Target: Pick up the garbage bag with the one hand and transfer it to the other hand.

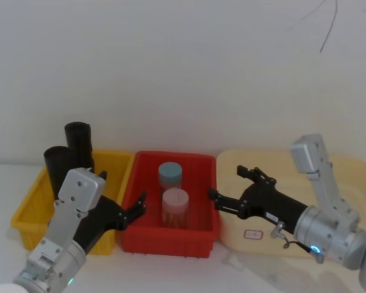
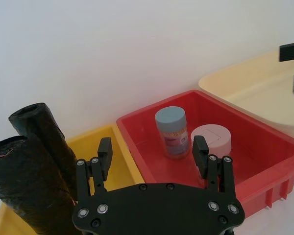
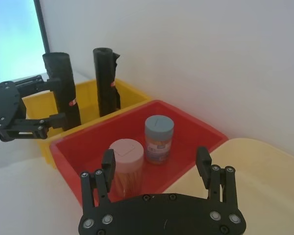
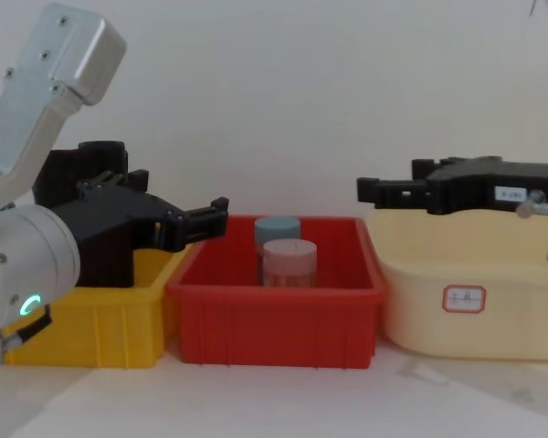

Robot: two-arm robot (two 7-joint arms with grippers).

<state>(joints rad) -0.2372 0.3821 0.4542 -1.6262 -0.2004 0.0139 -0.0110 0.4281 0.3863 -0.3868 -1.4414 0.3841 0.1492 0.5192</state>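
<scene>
Risks seizing, instead of the bag (image 1: 58, 162), the twin (image 1: 78, 141) close beside it in the yellow bin (image 1: 25, 213), with the left gripper (image 1: 136, 209) wide open, empty at the red bin (image 1: 171, 244) and the right gripper (image 1: 226, 183) likewise open, empty by the cream bin (image 1: 354, 168); shows the bag upright, tall, matte black.

Chest view: the left tool (image 4: 217, 212) hid most of a black roll (image 4: 100, 148) at nine o'clock; the cream bin's label (image 4: 463, 298) was too small to read.

white table (image 4: 301, 406): yellow bin (image 4: 110, 321), red bin (image 4: 274, 327), cream bin (image 4: 507, 319)
</scene>
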